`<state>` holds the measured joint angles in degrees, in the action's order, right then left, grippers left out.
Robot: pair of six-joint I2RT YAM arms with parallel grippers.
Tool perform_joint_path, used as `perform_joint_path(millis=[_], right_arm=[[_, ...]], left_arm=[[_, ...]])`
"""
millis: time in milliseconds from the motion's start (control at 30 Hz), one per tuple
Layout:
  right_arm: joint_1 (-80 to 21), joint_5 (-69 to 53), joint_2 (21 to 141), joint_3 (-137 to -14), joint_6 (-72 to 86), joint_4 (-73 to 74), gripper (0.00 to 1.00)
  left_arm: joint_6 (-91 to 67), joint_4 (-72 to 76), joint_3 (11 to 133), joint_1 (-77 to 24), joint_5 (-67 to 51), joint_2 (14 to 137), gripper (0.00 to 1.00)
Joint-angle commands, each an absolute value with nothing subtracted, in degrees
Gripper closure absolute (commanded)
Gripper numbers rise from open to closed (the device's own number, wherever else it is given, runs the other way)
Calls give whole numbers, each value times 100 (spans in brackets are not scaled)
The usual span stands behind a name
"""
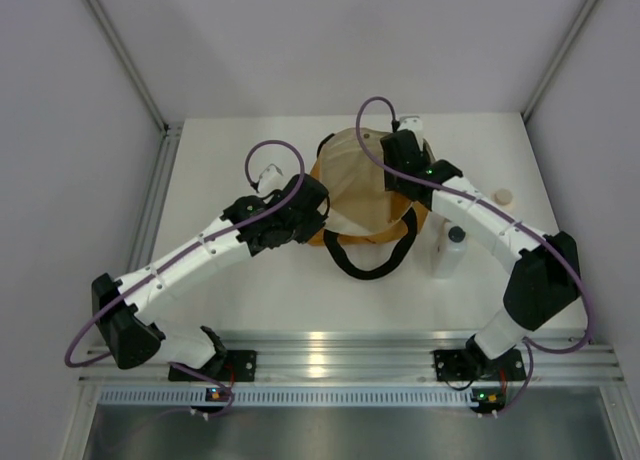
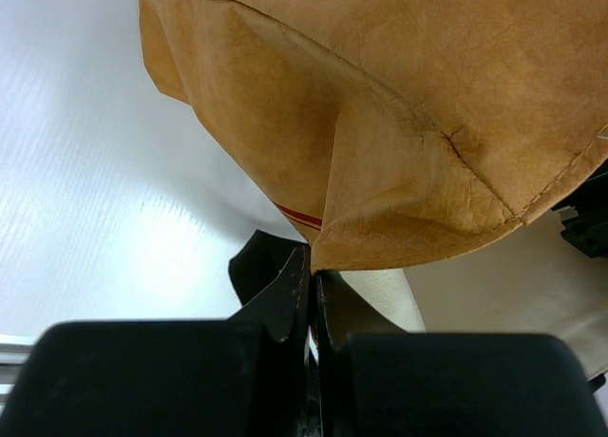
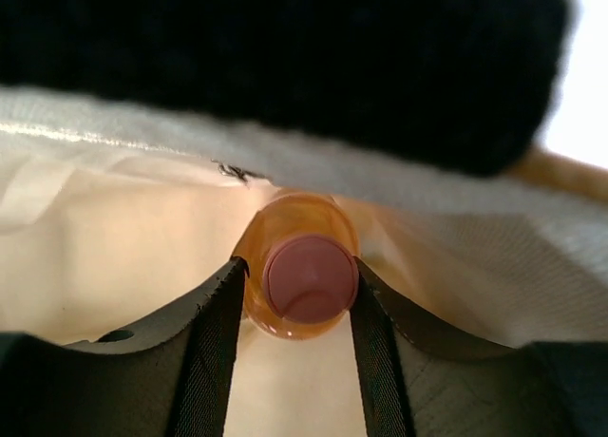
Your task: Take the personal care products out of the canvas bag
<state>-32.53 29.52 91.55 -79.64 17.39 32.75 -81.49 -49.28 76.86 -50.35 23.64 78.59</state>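
Looking along the right tool (image 3: 299, 271), I see its two fingers pressed against either side of the orange bottle (image 3: 293, 214), level with the pink cap (image 3: 302, 277). I read that as grasping the bottle. It sits dead centre in the wrist frame, cap end pointing straight at the tool.

I judge the bottle to be small, light and stiff, with smooth round plastic that could twist or slip between flat fingers. The cap and the shoulder just under it look like the best place to hold, since the step there gives the fingers something to catch on.

The cream lining (image 3: 114, 228) surrounds the bottle on all sides, so the bottle is inside the bag (image 1: 350, 175). The cloth is soft and limp, and I expect it to drag or fold over the bottle on the way out.

The left tool (image 2: 312, 285) is clenched on a folded edge of the bag, at lower centre of its own frame.

From above, the bag lies at centre of the counter (image 1: 220, 290). The right tool is buried in the bag's right side, and a black handle (image 1: 365, 268) loops out below. A white bottle (image 1: 452, 248) stands on the counter to the right, beside the right arm and already out of the bag.
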Motion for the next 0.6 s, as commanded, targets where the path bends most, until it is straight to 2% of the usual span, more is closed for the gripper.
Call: perform_joint_path(millis=[0, 33, 233, 333, 367, 567], right_arm=[[-3067, 2795, 9114, -7726, 1819, 3041, 55], [-3067, 2786, 9097, -7708, 1819, 2989, 55], [-3076, 2769, 9070, -7673, 1793, 2830, 74], [-3067, 2733, 8992, -7629, 1775, 2742, 89], [-3067, 2742, 8965, -7594, 1775, 2725, 99], [-3076, 2532, 8535, -7480, 1574, 2356, 100]], left_arm=[[-8068, -4887, 7761, -5027, 2391, 7761, 100], [-8051, -4887, 7769, -5019, 2391, 7761, 100], [-8016, -4887, 7787, -5010, 2373, 7796, 100], [-7989, -4878, 7796, -5010, 2356, 7805, 100], [-7989, -4887, 7805, -5001, 2355, 7805, 100], [-7954, -4887, 7857, -4992, 2355, 7866, 100]])
